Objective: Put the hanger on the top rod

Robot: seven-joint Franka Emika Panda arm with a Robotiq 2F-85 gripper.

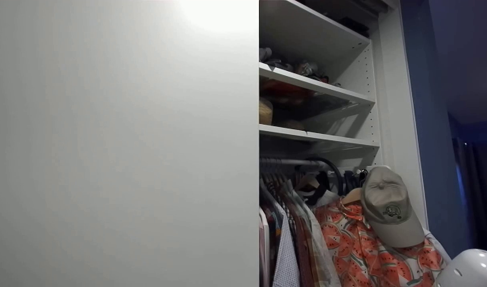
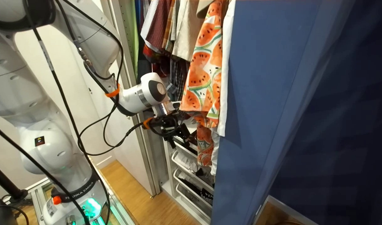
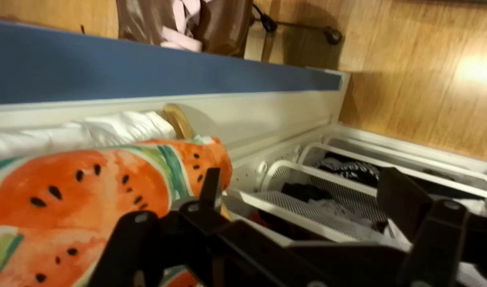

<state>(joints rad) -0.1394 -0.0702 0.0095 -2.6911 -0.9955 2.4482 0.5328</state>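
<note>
The hanger (image 1: 352, 196) is near the side edge of the wardrobe (image 1: 391, 79), inside a watermelon shirt (image 2: 206, 72) and partly behind one cap (image 1: 387, 207); its hook and most of its long axis are hidden, so I cannot tell whether the rod (image 1: 295, 162) carries it; it lies above the pincer (image 3: 301, 177), which is spread and holds nothing; the next move should probably climb; I count one such hanger, one rod, one arm (image 2: 53, 137), three shelves (image 1: 319, 136).

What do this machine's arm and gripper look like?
The arm is glossy white and rounded, with orange bands, black cables and a dark base collar reading FRANKA EMIKA. The gripper is black and angular, with two fingers.
</note>
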